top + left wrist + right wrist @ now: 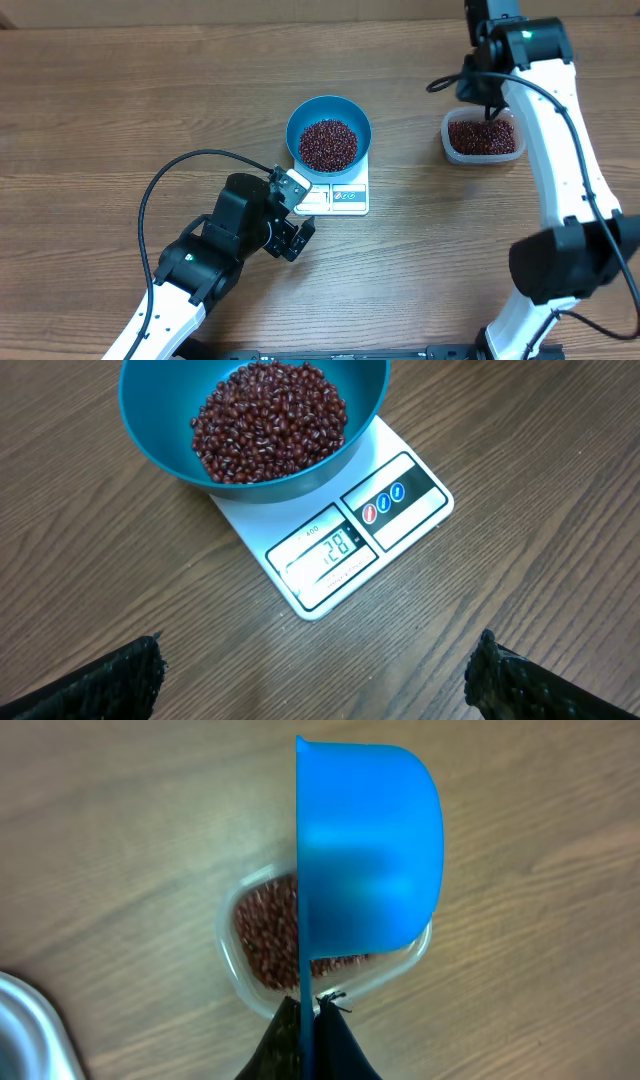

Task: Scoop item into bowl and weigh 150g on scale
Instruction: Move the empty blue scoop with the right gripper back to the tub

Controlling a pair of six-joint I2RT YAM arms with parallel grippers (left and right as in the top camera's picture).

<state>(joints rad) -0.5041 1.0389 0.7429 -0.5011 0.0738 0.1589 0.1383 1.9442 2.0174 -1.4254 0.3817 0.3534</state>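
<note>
Well, beans [328, 145] in bowl [291, 135] and tub [446, 138]

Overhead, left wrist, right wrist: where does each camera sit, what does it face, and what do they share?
Overhead: above the table, facing straight down on bowl of beans on scale, and tub; both arms show.
Left wrist: on the left arm, tilted down at bowl and scale; tips of the open left gripper show.
Right wrist: on the right arm, facing down past the right gripper, shut on the scoop, to the tub.
Shared: bowl and scale, overhead and left wrist; tub, overhead and right wrist.
</note>
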